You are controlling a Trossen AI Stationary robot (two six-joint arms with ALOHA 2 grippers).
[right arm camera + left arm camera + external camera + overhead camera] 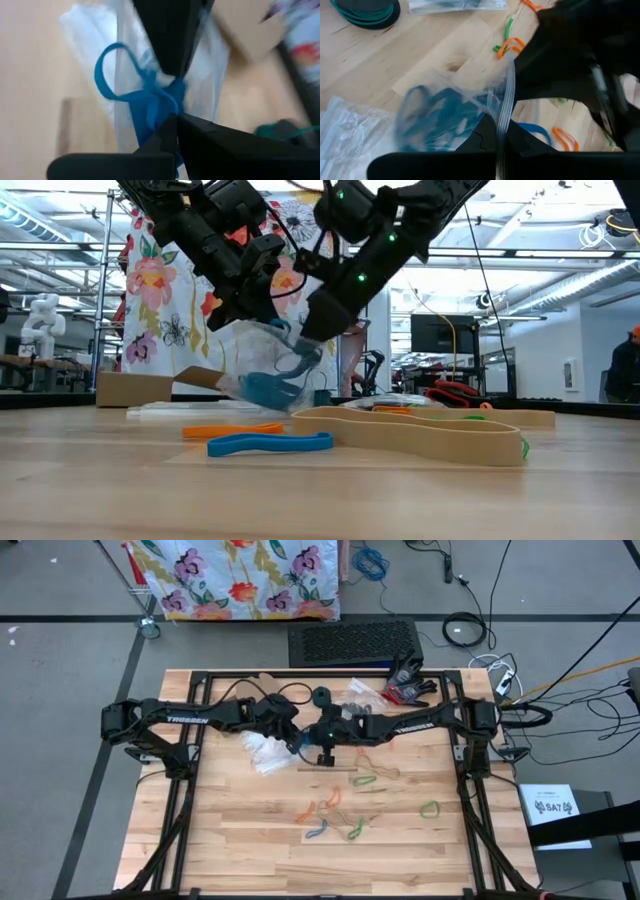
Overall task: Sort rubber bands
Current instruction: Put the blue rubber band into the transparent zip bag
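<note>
- "TROSSEN" in white letters runs along the left arm [190, 718], over the worktop [250, 850].
- The same white brand lettering shows on the right arm [420, 725], also reading "TROSSEN".
- A white sheet [553, 807] beside the worktop's right edge bears a dark mark that looks like "SA7"; the smaller print is unreadable.

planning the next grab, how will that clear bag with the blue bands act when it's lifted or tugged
Likely floppy: the clear bag hangs crumpled between the left gripper and the right gripper. Probably light, holding only thin blue rubber bands. The glossy film may slip, and one blue band loops past its edge, so bands could spill.
</note>
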